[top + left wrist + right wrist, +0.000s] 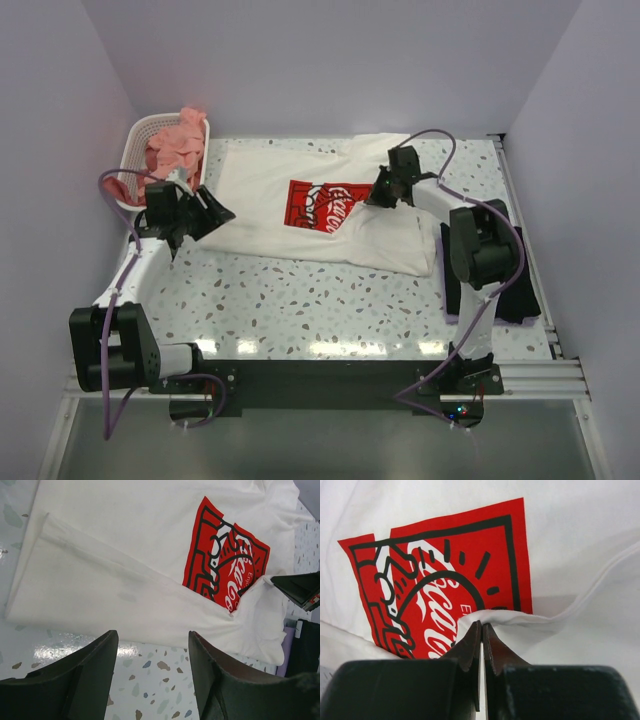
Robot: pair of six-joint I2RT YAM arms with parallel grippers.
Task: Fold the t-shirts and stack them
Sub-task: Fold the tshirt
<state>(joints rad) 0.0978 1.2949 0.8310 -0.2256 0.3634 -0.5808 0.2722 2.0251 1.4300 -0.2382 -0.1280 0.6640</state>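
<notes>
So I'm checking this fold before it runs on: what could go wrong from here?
1. The right hand pinches only a thin raised edge of the cream-white t-shirt beside its red logo; the cloth could slip free when pulled.
2. The left hand hangs open beside the shirt, holding nothing, so a one-sided pull may drag and bunch it instead of folding it.

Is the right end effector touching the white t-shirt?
Touching. The right wrist view shows the right end effector shut, with a raised fold of the white t-shirt pinched between its fingers.
</notes>
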